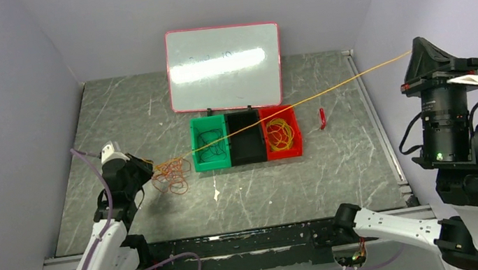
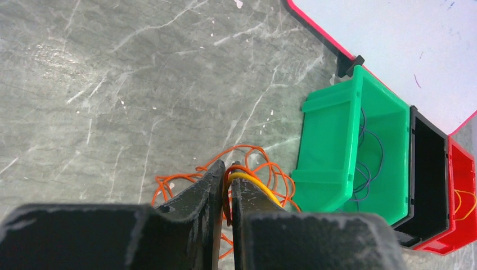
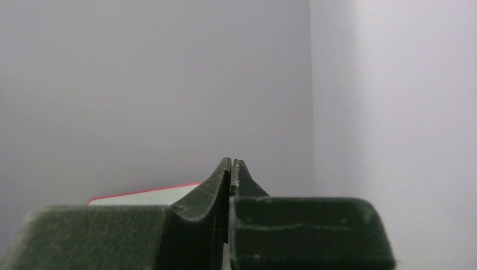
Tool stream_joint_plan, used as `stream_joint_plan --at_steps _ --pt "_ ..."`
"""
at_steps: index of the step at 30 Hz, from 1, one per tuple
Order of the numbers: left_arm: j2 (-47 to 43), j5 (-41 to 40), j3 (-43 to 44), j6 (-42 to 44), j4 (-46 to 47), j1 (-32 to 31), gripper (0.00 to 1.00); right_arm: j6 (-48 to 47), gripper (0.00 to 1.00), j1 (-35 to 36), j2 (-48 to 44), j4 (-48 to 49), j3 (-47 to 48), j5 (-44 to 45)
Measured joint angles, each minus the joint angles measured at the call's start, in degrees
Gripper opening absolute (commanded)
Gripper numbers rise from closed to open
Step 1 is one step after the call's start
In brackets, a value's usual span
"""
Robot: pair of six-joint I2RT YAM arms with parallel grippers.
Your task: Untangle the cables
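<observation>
A tangle of orange-red cables lies on the table left of the green bin. My left gripper is shut on this tangle, with orange loops and one yellow cable pinched between the fingers. From there a yellow cable runs taut, up over the bins, to my right gripper. That gripper is raised high at the right, jaws shut; the strand ends at its tip and does not show in the right wrist view.
Three bins stand in a row: the green bin with dark cables, a black bin, a red bin with yellow cables. A whiteboard leans behind them. A small red object lies right of the bins.
</observation>
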Motion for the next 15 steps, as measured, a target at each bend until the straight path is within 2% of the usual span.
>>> stream_joint_plan --at_steps 3,7,15 --pt "0.2 -0.1 0.3 0.2 -0.4 0.2 0.07 -2.3 0.00 0.0 -0.5 1.7 0.0 1.4" --pt "0.2 -0.1 0.6 0.2 -0.3 0.3 0.07 -2.2 0.00 0.1 -0.9 0.8 0.0 1.3" --pt "-0.6 -0.1 2.2 0.8 -2.0 0.9 0.07 8.0 0.00 1.5 0.0 -11.5 1.5 -7.8"
